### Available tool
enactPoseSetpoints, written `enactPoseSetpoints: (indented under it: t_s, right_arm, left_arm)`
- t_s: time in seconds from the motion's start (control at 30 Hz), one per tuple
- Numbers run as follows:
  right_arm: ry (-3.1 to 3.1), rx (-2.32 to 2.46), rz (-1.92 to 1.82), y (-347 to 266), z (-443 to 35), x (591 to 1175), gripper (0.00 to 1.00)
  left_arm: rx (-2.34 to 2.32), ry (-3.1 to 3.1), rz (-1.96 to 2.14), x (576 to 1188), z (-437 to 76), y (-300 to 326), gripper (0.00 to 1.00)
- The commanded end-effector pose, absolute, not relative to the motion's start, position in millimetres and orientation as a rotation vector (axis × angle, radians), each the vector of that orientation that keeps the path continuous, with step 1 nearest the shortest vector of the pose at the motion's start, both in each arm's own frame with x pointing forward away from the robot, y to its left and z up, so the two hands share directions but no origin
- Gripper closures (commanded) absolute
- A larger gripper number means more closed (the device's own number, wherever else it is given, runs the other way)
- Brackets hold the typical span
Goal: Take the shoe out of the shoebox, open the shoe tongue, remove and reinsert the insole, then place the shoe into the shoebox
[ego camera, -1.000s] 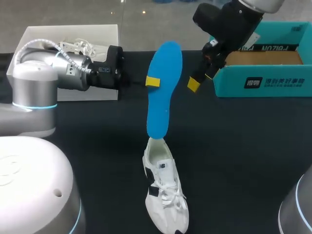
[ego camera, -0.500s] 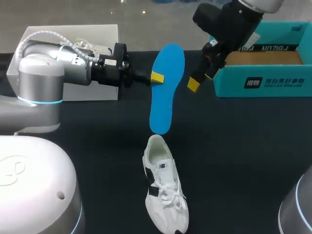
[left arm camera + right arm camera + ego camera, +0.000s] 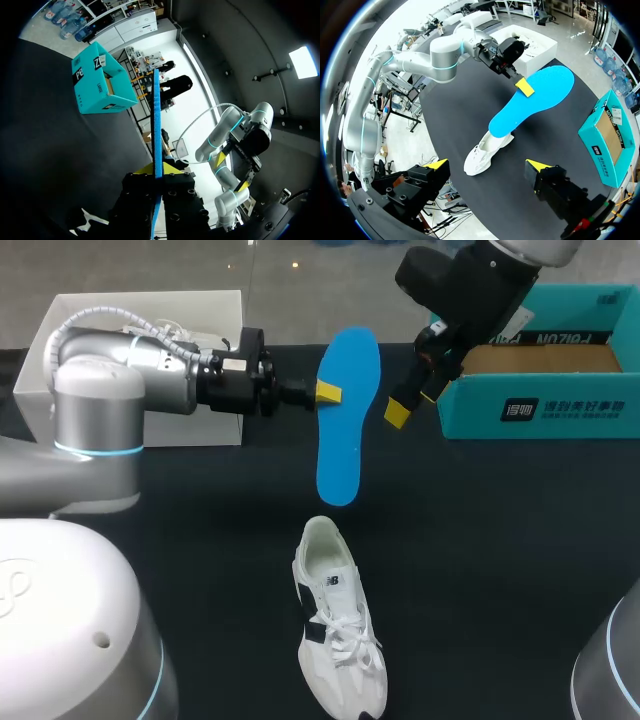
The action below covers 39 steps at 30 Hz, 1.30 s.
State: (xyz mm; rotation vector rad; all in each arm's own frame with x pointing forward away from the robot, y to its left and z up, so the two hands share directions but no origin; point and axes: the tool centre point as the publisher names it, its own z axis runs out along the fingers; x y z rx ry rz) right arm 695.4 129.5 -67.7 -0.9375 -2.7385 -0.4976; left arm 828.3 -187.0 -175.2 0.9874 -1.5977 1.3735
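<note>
Insole risen off shoe, left fingers — pinching it

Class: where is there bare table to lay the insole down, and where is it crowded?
Free: table right of the shoe, before the teal shoebox; between shoe and left arm. Crowded: far middle, where left gripper holds the insole beside right gripper.

Black table: white shoe, teal shoebox, white box.
</note>
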Motion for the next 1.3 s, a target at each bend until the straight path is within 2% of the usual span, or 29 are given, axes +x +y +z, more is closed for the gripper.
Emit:
enactPoseSetpoints:
  t_s: [0.03,0.37,0.73,1.3]
  right_arm:
    - [-2.738,-0.938,-0.494,130.4,-68.4,696.5,0.00]
    - [-2.795,-1.138,-0.509,129.9,-63.9,691.1,0.00]
    - [-2.784,-1.143,-0.584,109.3,-62.4,684.7,0.00]
    - [-2.758,-1.071,-0.580,111.8,-62.2,689.0,0.00]
  left_arm:
    - [0.990,-1.600,1.372,827.9,-175.1,-187.8,1.00]
    - [0.990,-1.600,1.372,827.9,-175.1,-187.8,1.00]
    - [0.990,-1.600,1.372,827.9,-175.1,-187.8,1.00]
    - [0.990,-1.600,1.372,827.9,-175.1,-187.8,1.00]
